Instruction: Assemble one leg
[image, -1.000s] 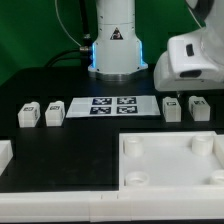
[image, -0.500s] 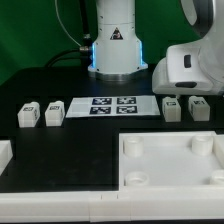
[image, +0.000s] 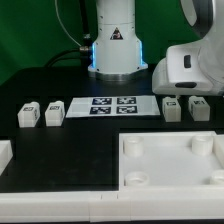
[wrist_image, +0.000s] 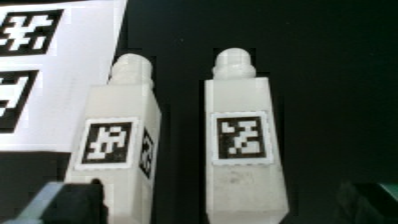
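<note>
Legs number four in the exterior view, all lying on the black table (image: 90, 135), counted here from the exterior view's left. First leg (image: 28, 114) and second leg (image: 53, 112) sit just beside each other, then comes the marker board (image: 112, 104), then third leg (image: 172, 107) and fourth leg (image: 198, 108), likewise a close pair. Each shows its tag upward. The large white panel (image: 170, 160) with round corner sockets lies nearer the camera, apart from every leg. The arm's white wrist housing (image: 190, 65) hangs directly above the third and fourth legs, and the claw cannot be made out in this view. Wrist view: third leg (wrist_image: 121, 125) lies next to the marker board (wrist_image: 36, 60), with fourth leg (wrist_image: 240, 125) parallel on its other side. A narrow strip of black table separates the two and they do not touch. Each has a rounded peg at one end and a square tag toward the other. The claw (wrist_image: 214, 203) is spread wide and grips nothing. One dark, blurred finger (wrist_image: 63, 203) shows over the third leg's near end, the other (wrist_image: 370, 205) outside the fourth, so only the fourth leg lies wholly between them. Whether the fingers reach leg level cannot be told.
</note>
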